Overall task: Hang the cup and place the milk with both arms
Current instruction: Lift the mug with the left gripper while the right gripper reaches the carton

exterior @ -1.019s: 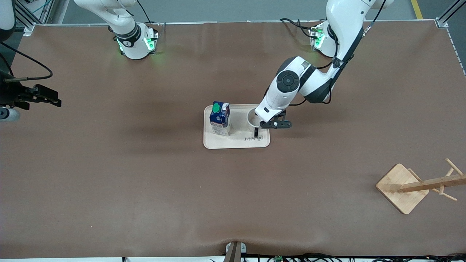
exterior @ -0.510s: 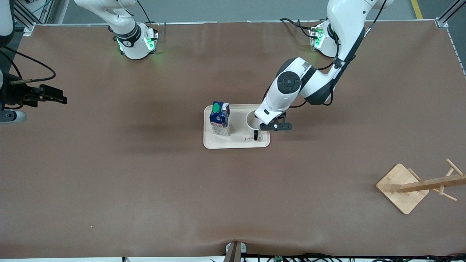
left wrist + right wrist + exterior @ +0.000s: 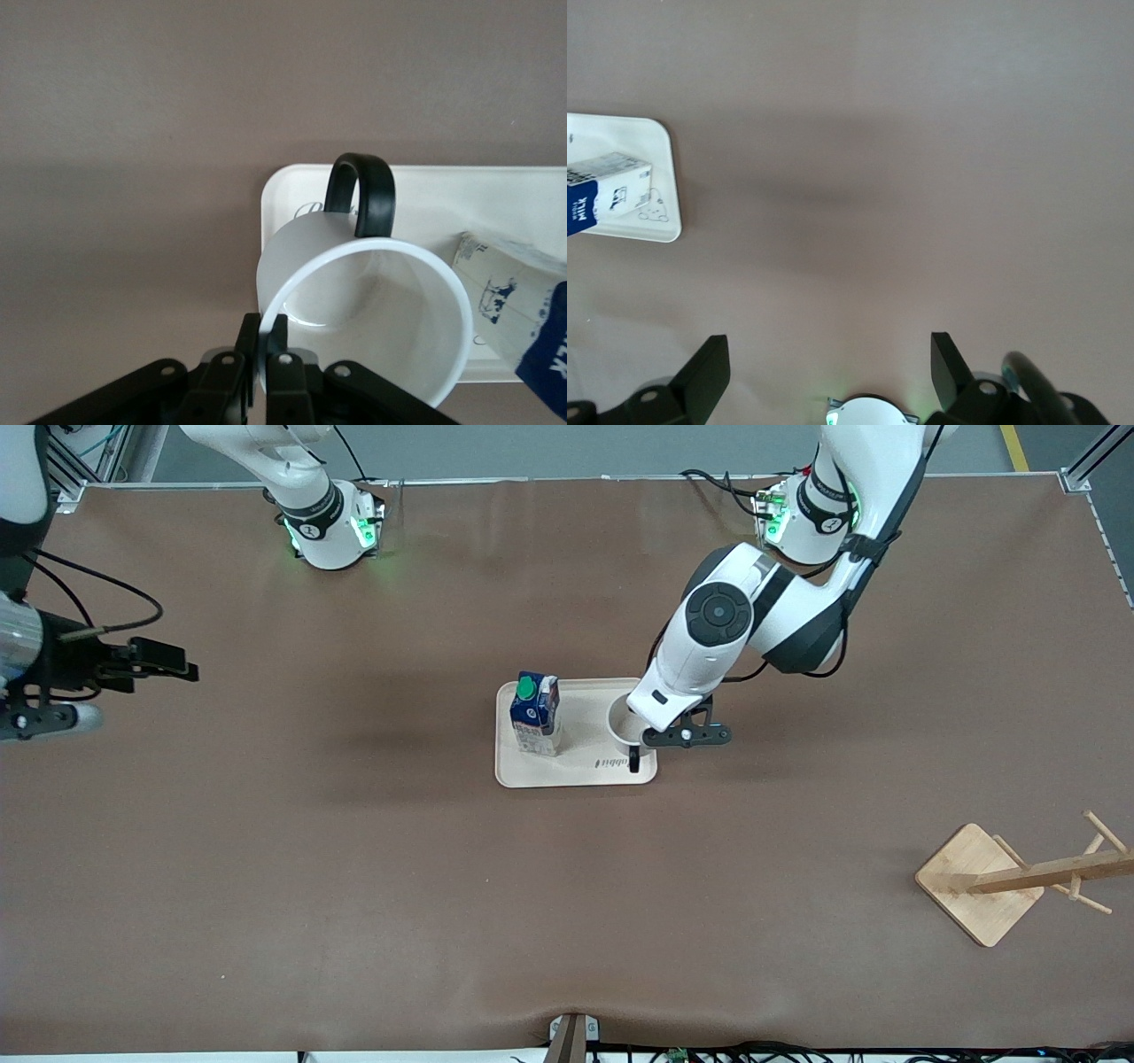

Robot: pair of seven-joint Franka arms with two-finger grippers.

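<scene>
Left gripper (image 3: 264,341): clamped on the rim of the cup (image 3: 372,323), held over the tray (image 3: 523,771) | milk (image 3: 535,714): stood on the tray | right gripper (image 3: 828,367): spread wide over bare table (image 3: 354,868), moving in toward the tray

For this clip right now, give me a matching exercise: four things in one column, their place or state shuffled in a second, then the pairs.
Things:
1. cup
2. milk
3. wooden rack
4. right gripper

Place or state:
A. over bare table at the right arm's end, jaws open
B. upright on the tray
C. rim pinched in the left gripper over the tray
D. at the left arm's end, nearer the front camera than the tray

Pairs: 1-C, 2-B, 3-D, 4-A
</scene>
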